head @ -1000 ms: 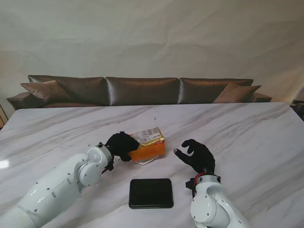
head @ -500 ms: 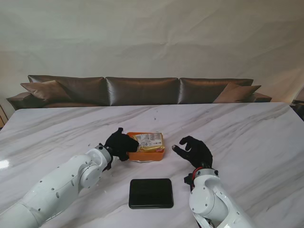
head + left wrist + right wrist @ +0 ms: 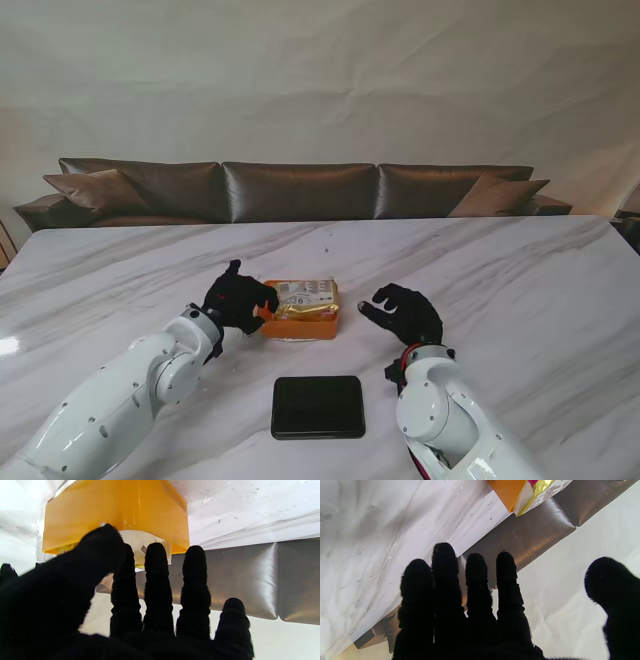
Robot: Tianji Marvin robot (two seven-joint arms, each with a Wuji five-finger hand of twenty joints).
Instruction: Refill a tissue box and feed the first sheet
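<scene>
An orange tissue box sits flat on the marble tabletop, a wrapped tissue pack resting in its open top. The left hand touches the box's left end, fingers loosely spread, gripping nothing. The right hand hovers wide and empty near its right. The box's black lid lies nearer to me.

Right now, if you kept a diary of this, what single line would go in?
left hand: touching orange plastic tissue box | right hand: open, apart | wrapped tissue pack: in box | flat black lid: nearer to me
</scene>
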